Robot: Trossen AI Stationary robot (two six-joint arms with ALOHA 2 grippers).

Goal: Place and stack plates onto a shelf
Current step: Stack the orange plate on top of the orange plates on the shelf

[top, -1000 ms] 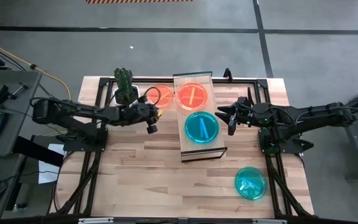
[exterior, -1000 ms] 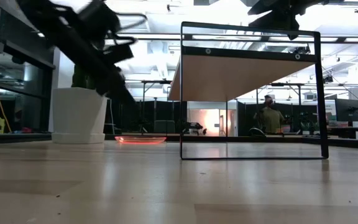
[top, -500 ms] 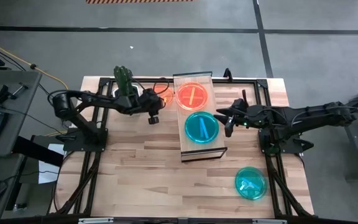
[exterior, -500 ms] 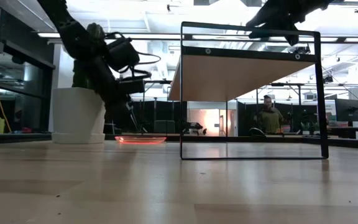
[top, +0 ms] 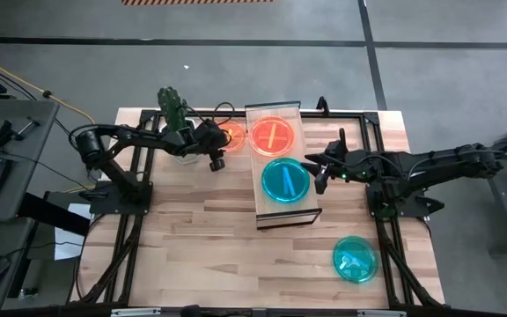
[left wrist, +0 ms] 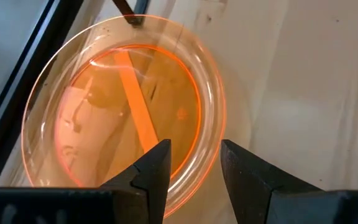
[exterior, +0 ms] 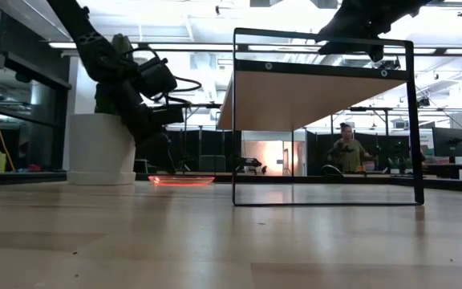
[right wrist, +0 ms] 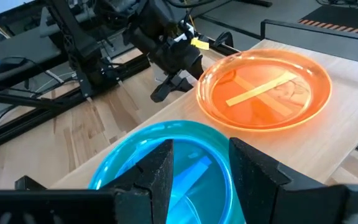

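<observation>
Just ahead of the left jaws [left wrist: 192,171], parted and empty, an orange plate [left wrist: 123,106] lies flat on the surface, its near rim between the tips. Farther off, the right jaws [top: 321,167], parted, empty, hover beside the shelf [top: 299,214].

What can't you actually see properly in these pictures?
- High view: the orange plate on the table is half hidden by the left gripper.
- Low view: the plates on the shelf are hidden by its plank.
- Right wrist view: the blue plate is cut off by the fingers.
</observation>
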